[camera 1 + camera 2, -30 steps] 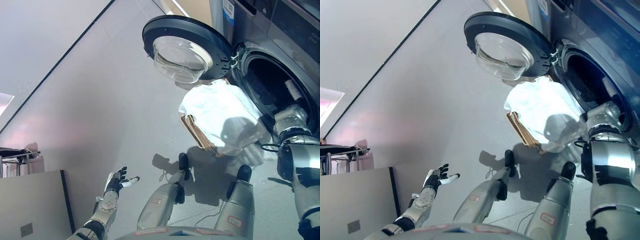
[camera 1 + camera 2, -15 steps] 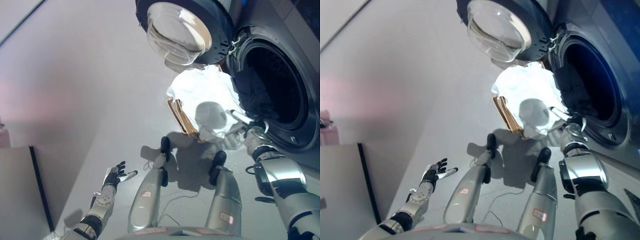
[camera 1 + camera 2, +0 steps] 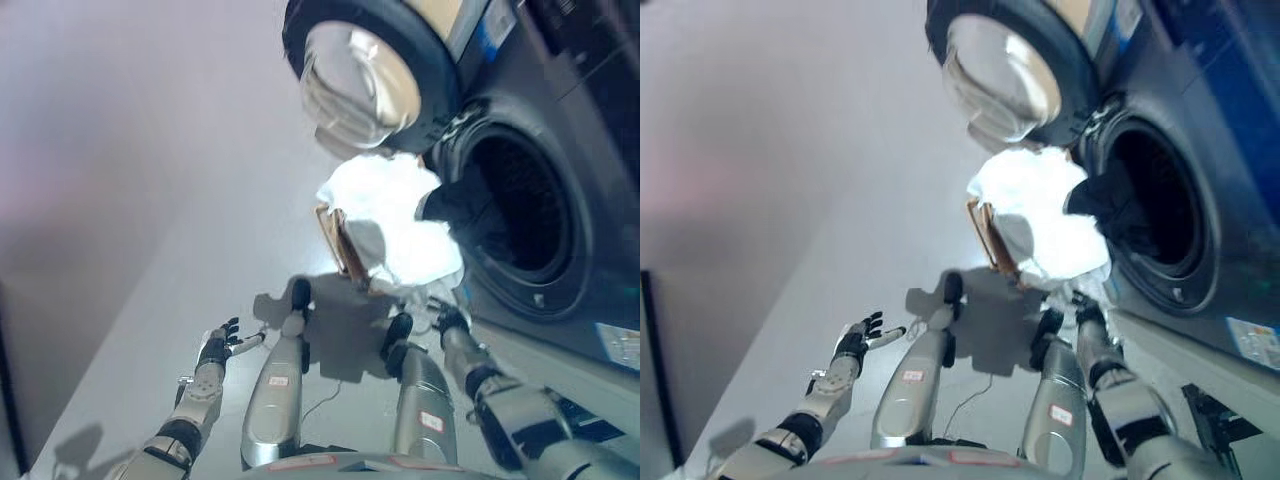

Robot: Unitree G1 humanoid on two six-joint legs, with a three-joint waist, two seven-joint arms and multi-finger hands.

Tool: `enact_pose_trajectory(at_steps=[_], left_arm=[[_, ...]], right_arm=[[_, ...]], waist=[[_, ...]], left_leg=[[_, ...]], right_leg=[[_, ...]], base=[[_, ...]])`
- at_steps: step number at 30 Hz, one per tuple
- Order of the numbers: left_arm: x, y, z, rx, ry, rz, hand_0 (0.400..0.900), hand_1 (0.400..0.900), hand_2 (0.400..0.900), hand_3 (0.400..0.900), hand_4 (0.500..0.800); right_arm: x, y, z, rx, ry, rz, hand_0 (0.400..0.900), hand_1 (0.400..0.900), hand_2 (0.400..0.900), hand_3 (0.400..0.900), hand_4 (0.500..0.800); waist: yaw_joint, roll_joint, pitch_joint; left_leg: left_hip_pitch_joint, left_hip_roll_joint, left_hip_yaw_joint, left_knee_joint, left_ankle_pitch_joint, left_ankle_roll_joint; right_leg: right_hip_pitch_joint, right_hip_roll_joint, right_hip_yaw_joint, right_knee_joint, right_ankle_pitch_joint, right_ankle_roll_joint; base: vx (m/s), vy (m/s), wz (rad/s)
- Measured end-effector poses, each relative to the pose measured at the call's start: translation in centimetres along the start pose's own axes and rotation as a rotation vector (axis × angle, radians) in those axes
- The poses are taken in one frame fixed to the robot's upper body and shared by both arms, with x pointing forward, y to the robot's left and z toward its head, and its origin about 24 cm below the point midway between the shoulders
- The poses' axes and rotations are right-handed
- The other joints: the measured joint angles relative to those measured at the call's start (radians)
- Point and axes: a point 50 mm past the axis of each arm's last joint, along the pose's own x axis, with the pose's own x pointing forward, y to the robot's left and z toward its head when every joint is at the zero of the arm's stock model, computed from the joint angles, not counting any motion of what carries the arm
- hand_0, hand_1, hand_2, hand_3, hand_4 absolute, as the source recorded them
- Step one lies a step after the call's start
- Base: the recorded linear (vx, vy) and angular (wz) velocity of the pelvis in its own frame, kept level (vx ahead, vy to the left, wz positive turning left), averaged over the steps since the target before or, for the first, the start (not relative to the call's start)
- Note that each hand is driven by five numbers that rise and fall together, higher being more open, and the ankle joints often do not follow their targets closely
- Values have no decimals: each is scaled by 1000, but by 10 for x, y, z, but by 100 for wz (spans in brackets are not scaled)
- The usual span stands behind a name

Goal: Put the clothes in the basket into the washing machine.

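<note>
White clothes (image 3: 385, 215) fill the basket (image 3: 338, 240) before the washing machine (image 3: 520, 215). Left hand (image 3: 215, 347) spread, empty; right hand (image 3: 447, 318) unclear beside the basket.

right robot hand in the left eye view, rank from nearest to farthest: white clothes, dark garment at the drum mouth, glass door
From the right robot hand:
1. White clothes, heaped on the basket just above it.
2. Dark garment, hanging at the drum opening, higher right.
3. Glass door, swung open at the top.
</note>
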Motion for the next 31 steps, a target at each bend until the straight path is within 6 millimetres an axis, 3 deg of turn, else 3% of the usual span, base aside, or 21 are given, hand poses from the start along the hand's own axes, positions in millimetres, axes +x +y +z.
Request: enact_pose_trajectory(at_steps=[4, 7, 15, 21, 31], left_arm=[[-4, 5, -22, 29, 93, 11, 900, 900, 900, 900, 800], [-14, 9, -52, 49, 214, 12, 900, 900, 900, 900, 800], [-46, 13, -111, 112, 429, -36, 900, 900, 900, 900, 800], [-57, 4, -125, 148, 483, -110, 900, 900, 900, 900, 800], [-60, -5, -128, 188, 497, -161, 900, 900, 900, 900, 800]], right_arm=[[-18, 2, -67, -108, 155, 29, 900, 900, 900, 900, 800], [-28, -1, -96, -151, 228, 41, 900, 900, 900, 900, 800], [-55, -16, -154, -146, 432, 31, 900, 900, 900, 900, 800], [-67, -22, -172, -126, 503, 40, 900, 900, 900, 900, 800], [-69, -27, -176, -127, 521, 38, 900, 900, 900, 900, 800]], waist=[[-55, -45, -68], [-94, -60, -162], [-134, -65, -320], [-149, -56, -362], [-155, -44, -380]], left_leg=[[81, 11, 20, -10, -27, 1], [151, 19, 43, -44, -40, 3], [334, 32, 108, -111, -74, -3], [431, 34, 134, -143, -84, -8], [473, 35, 153, -144, -97, -9]], right_leg=[[106, 21, 5, -98, 34, 18], [191, 42, 11, -191, 63, 27], [384, 71, 43, -364, 106, 41], [469, 83, 59, -395, 107, 40], [497, 83, 84, -393, 100, 48]], base=[[130, 31, -23], [79, 22, -22], [103, 4, -20], [71, -13, -13], [19, -12, -6]])
